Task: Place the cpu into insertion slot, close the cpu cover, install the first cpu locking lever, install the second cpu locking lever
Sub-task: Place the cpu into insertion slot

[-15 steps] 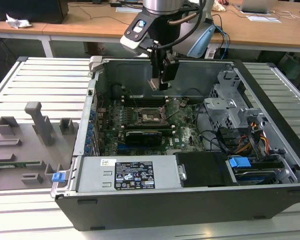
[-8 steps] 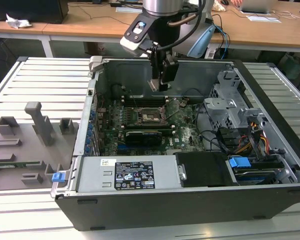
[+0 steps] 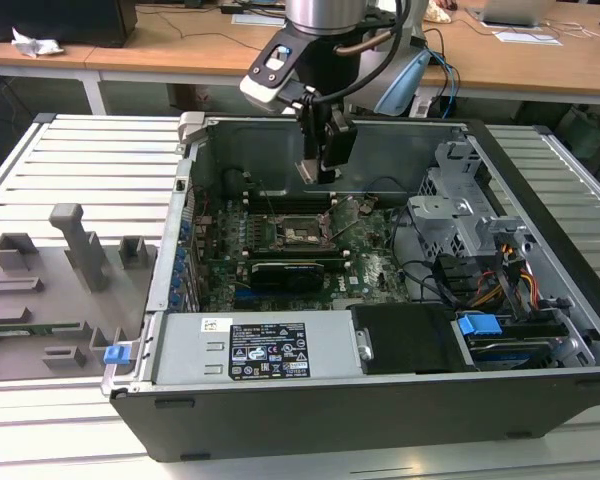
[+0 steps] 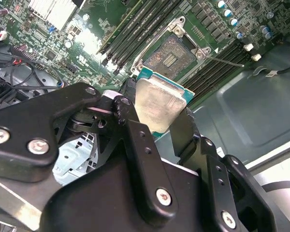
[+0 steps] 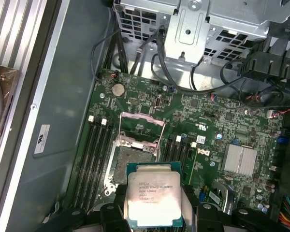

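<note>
The chip [image 4: 159,104] is pinched by its edges between the jaws and held clear of the circuit board [image 5: 208,140], near the bare socket [image 5: 135,162] — its cover [image 5: 141,120] is seen raised. The placing step is judged to be in hand. For seating, the chip's corners would have to be squared with the socket and the chip lowered flat — no tilt.

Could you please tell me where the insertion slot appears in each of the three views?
Exterior view: the slot sits mid-board, below the gripper.
First wrist view: the slot lies just beyond the held cpu.
Second wrist view: the slot lies just past the cpu's far edge.
Shared landmark: memory slots flank it on both sides.
</note>
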Action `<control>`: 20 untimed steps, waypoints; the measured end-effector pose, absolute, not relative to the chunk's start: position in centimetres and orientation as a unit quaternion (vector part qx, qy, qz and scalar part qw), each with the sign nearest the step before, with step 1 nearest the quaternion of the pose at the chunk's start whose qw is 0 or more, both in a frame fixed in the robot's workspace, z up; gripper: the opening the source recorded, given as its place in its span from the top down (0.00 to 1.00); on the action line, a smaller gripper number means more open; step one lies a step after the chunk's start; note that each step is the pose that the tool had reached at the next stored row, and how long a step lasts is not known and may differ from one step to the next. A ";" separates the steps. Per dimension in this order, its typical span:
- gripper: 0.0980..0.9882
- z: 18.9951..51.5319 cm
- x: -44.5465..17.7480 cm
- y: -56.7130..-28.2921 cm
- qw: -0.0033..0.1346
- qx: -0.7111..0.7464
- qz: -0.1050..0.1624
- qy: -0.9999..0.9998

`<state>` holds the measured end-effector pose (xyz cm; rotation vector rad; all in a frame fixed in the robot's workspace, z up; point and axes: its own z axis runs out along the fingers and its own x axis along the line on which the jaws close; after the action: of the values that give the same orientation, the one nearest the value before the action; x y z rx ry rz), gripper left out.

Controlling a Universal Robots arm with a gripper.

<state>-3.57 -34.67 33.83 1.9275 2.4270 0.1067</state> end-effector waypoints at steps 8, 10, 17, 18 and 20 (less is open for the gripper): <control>0.52 33.6 -3.6 -34.7 0.020 0.624 0.034 0.780; 0.52 33.6 -3.6 -34.7 0.020 0.624 0.034 0.780; 0.52 33.5 -3.6 -34.7 0.020 0.626 0.034 0.779; 0.52 33.5 -3.6 -34.7 0.020 0.626 0.034 0.779; 0.52 33.5 -3.6 -34.7 0.020 0.626 0.034 0.779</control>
<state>-3.56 -34.67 33.47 1.9422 2.4147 0.1063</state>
